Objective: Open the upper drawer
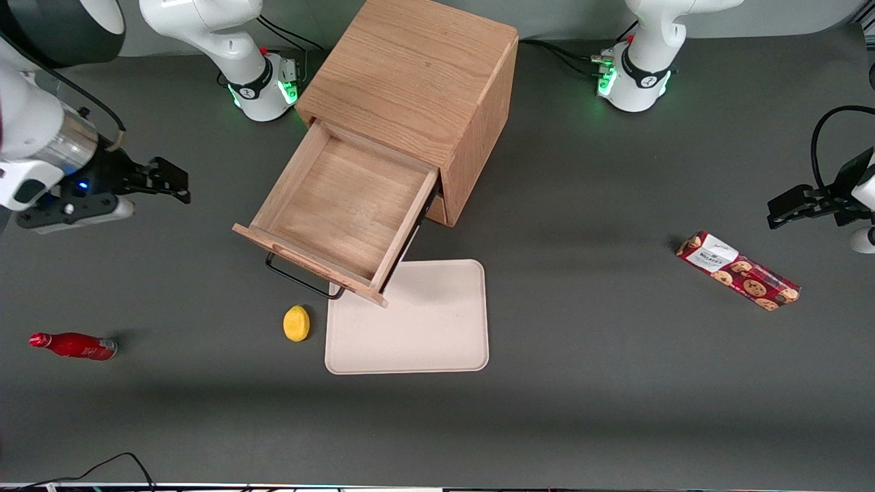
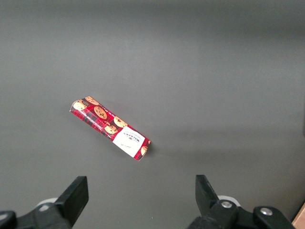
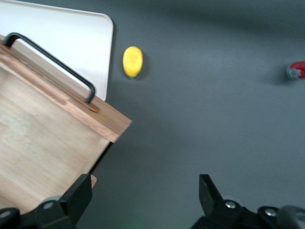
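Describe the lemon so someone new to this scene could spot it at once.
Start at the wooden cabinet, whose upper drawer is pulled out. The lemon lies on the table nearer the front camera than the drawer's dark handle, beside the pale tray. It is the only small yellow thing there. The gripper, fingers open, hovers apart from it.

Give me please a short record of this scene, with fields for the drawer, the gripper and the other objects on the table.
upper drawer: pulled far out of the wooden cabinet, nothing visible inside
handle: dark bar on the drawer front, free
gripper: open, holding nothing, apart from the drawer, toward the working arm's end
tray: flat, pale, partly under the drawer front
lemon: beside the tray
red bottle: lying on its side, toward the working arm's end
cookie box: toward the parked arm's end
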Motion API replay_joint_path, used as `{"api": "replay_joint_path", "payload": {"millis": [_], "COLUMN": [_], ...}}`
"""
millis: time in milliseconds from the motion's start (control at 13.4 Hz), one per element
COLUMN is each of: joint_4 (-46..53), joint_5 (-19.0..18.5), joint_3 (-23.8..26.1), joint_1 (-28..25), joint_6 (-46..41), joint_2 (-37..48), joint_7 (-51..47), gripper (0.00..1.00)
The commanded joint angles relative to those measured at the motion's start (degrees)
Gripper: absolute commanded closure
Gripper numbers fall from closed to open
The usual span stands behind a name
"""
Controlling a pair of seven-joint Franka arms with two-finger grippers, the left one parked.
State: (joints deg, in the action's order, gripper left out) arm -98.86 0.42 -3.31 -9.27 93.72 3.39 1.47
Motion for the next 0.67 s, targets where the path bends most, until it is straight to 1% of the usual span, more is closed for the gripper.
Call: {"api": "replay_joint_path", "payload": {"millis": [0,298,596], "joint_4": [-2.05,3.13,4.02], "joint_5": [-1.39,-1.39,-1.39], "joint_3": [1.03,0.77,0.68], "joint_1": [3.55,5.93,5.93], "joint_6": [1.82,1.82,1.73], "joint_2": [1.54,-3.38,-3.65], "joint_7": [1.41,2.13,1.6], "gripper": [0.0,0.0,0.0]}}
